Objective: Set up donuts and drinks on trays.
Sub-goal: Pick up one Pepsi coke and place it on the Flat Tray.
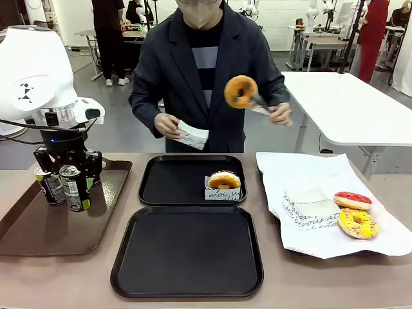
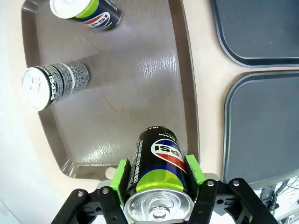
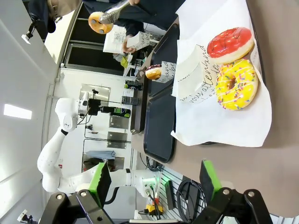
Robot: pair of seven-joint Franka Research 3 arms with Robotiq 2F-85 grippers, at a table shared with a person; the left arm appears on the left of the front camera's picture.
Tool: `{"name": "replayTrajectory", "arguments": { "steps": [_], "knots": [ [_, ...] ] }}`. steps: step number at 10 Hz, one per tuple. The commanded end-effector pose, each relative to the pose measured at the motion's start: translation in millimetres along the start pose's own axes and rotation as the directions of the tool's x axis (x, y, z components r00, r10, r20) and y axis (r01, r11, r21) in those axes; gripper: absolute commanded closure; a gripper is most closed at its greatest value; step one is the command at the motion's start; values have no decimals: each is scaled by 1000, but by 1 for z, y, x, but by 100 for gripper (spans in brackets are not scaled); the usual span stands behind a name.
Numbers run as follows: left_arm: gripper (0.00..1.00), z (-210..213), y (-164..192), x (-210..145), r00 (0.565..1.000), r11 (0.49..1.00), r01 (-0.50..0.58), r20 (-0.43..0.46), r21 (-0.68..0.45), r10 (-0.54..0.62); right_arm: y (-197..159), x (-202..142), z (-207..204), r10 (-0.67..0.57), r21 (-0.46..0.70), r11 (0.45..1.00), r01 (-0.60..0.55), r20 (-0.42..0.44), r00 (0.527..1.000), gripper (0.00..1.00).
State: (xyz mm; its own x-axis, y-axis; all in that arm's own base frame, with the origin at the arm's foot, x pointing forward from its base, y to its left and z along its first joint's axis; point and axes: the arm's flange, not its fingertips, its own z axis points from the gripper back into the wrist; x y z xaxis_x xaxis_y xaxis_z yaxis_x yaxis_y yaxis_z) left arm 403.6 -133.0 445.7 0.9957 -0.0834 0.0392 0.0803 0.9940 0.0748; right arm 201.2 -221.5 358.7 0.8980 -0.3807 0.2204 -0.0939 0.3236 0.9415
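L claw (image 2: 159, 173): clamped on can (image 2: 156, 158), bottom centre, above brown tray (image 2: 140, 93); prob. bound for black tray (image 1: 187, 257).
R claw (image 3: 155, 179): wide, empty.
Donut (image 1: 241, 91): top centre, in person's tongs (image 1: 261, 103); prob. for sleeve (image 1: 193, 135).

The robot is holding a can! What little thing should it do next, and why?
Probably lift the can a little and carry it toward the far black tray. The left gripper has its green pads pressed on both sides of the can, over the brown tray. The far black tray holds one donut with free space beside it, so a drink would fit there.
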Motion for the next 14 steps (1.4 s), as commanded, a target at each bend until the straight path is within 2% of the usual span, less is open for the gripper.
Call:
{"name": "replayTrajectory", "arguments": {
  "steps": [1, 3, 6, 12, 14],
  "knots": [
    [41, 6, 0, 2, 1000, 1000, -1, -6, -6, 1, 0, 0, 1, 15, 10, 1000, -15, 5, 1000, 0],
    [41, 3, -10, 11, 999, 999, -35, -21, -33, 34, 0, 0, 1, 15, 10, 1000, -15, 5, 1000, 0],
    [41, 15, -43, 42, 1000, 990, 6, -28, -141, -10, 0, 0, 1, 15, 10, 1000, -15, 5, 1000, 0],
    [41, 1, -108, 107, 998, 976, 13, 57, -218, -1, 0, 0, 1, 15, 10, 1000, -15, 5, 1000, 0],
    [41, 5, -99, 97, 1000, 975, 11, -4, -224, -13, 0, 0, 1, 15, 10, 1000, -15, 5, 1000, 0]
  ]
}}
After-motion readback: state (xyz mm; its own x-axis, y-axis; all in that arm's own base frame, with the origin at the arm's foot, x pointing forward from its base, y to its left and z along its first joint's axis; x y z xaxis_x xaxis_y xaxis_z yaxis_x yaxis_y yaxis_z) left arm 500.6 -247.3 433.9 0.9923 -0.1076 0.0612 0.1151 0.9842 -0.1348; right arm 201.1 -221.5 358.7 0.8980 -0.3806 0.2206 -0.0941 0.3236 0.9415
